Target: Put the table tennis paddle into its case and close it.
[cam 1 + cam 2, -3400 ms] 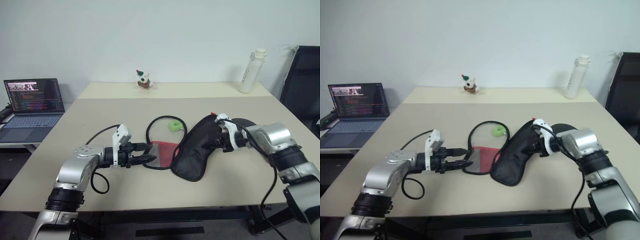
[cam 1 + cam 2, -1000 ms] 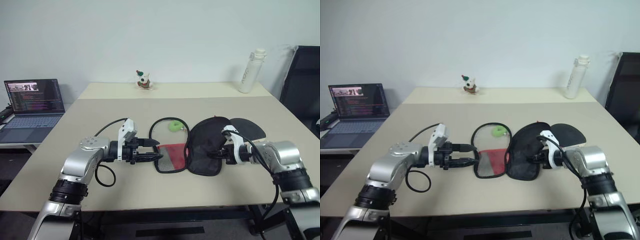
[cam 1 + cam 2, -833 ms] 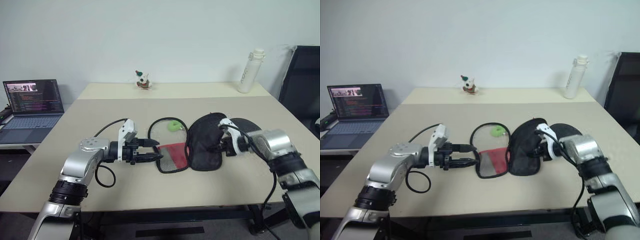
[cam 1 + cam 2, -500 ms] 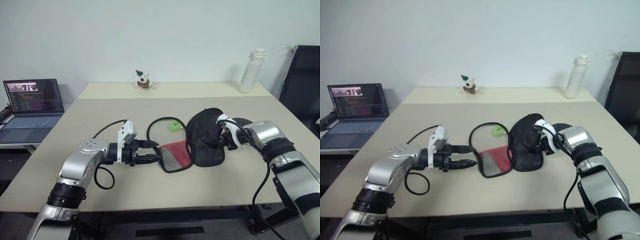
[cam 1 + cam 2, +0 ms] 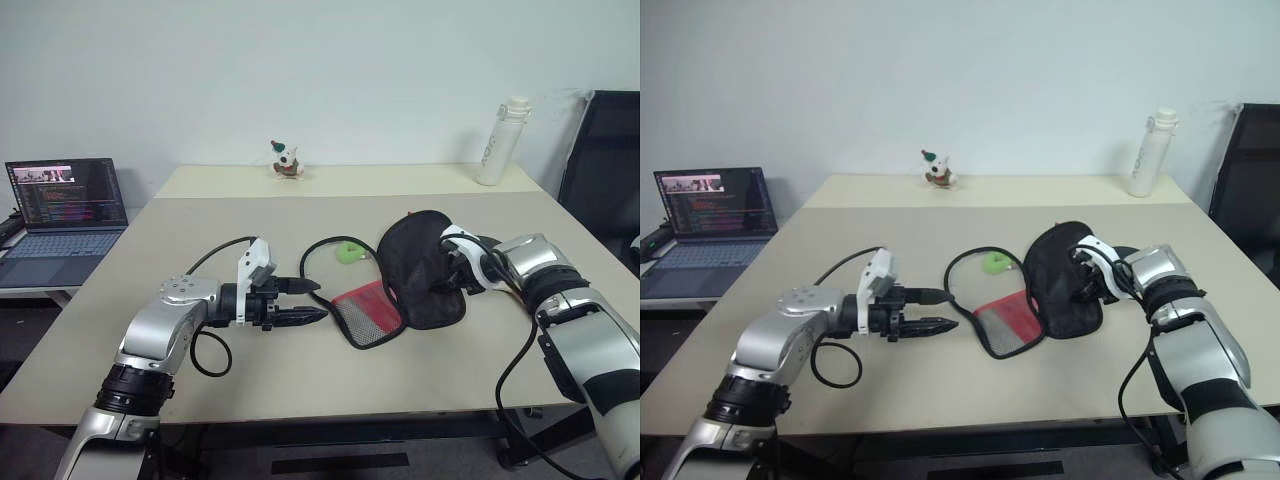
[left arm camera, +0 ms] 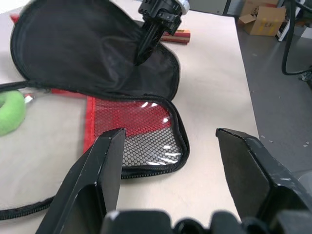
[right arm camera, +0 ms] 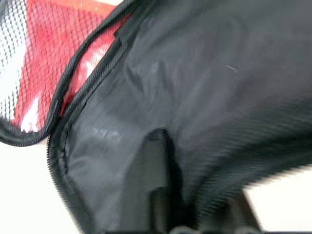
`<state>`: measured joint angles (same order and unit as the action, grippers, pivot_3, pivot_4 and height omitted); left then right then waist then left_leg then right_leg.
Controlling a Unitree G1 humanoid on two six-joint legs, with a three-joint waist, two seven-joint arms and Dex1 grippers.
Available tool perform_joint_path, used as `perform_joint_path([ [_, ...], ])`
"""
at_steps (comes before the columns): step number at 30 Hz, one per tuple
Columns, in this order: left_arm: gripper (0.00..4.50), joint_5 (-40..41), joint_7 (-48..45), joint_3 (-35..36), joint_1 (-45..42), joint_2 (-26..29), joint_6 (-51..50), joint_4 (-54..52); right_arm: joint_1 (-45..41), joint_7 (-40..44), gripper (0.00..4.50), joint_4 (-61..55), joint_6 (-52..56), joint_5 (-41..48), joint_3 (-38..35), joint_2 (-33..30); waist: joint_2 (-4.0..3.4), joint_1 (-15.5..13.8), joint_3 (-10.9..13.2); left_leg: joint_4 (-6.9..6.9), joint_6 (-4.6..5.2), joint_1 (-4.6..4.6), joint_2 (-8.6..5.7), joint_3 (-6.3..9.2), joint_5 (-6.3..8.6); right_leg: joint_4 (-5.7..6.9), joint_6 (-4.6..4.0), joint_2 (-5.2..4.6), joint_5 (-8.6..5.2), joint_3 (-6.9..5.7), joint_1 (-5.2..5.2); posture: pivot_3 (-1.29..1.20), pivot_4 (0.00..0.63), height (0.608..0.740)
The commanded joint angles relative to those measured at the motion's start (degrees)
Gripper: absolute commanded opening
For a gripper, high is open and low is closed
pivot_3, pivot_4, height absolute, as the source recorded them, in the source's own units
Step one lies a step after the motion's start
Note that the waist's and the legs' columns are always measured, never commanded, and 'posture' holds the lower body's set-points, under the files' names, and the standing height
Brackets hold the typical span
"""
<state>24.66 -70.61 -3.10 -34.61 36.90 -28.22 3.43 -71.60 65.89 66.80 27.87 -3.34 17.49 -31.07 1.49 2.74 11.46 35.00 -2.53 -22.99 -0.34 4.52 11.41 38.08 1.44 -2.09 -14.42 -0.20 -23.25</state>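
Observation:
The case lies unzipped mid-table, its red mesh half point(image 5: 368, 310) flat and its black half point(image 5: 418, 265) lifted and folded toward the right. My right gripper point(image 5: 447, 275) is shut on that black half, with fabric draped over one finger point(image 7: 156, 180). My left gripper point(image 5: 320, 299) hovers open just left of the mesh half's edge and does not touch it. A lime-green ring point(image 5: 348, 252) rests on the table inside the case's open loop. The table tennis paddle is mostly hidden behind the black half; its red-striped handle point(image 6: 175, 36) shows past my right gripper point(image 6: 139, 58).
A laptop point(image 5: 65, 205) stands on a side desk at the far left. A small toy point(image 5: 287, 160) and a white bottle point(image 5: 497, 140) stand along the table's back edge. A black chair point(image 5: 605, 170) is at the right.
My right gripper has carried the black half up and to the right, dragging the whole case rightward, so the mesh edge has drawn away from my left gripper, which stayed put.

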Motion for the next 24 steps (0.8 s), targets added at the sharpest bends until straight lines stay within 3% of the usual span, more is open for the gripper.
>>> perform_joint_path([
  [1,3.23,0.3,-0.5,0.0,-1.7,-0.3,1.0,-0.3,-1.6,0.0,1.98,-0.8,0.2,-0.2,-2.3,-0.7,0.00,0.0,0.0,0.00,0.00,-0.01,0.00,0.00,0.00,-0.01,0.00,0.00,0.00,0.00,0.00,0.00,0.150,0.740],
  [8,3.23,0.5,-0.9,-0.5,-2.2,-0.6,1.0,-0.1,-0.4,-0.3,4.48,-3.7,-0.1,0.2,-5.7,-4.9,-0.01,0.0,0.0,0.00,0.00,-0.01,-0.02,-0.01,0.00,0.00,-0.02,-0.01,0.01,0.01,0.00,0.00,0.150,0.740],
  [15,3.23,0.9,-0.7,-0.7,-2.1,-1.2,0.4,-0.3,5.9,-0.2,4.48,-12.2,2.9,2.4,-10.6,-13.2,-0.02,-0.5,0.0,-0.01,0.00,-0.02,-0.05,-0.04,0.00,-0.06,0.02,-0.05,-0.01,0.02,0.01,0.00,0.150,0.740],
  [24,3.23,0.1,0.1,-1.3,-6.0,-4.0,1.2,2.1,17.8,-15.2,4.48,-21.5,6.2,3.8,-20.3,-17.3,-0.04,-0.6,0.0,0.02,0.00,0.05,-0.05,-0.13,0.00,0.01,0.24,-0.03,-0.14,0.15,0.04,0.00,0.150,0.740],
])
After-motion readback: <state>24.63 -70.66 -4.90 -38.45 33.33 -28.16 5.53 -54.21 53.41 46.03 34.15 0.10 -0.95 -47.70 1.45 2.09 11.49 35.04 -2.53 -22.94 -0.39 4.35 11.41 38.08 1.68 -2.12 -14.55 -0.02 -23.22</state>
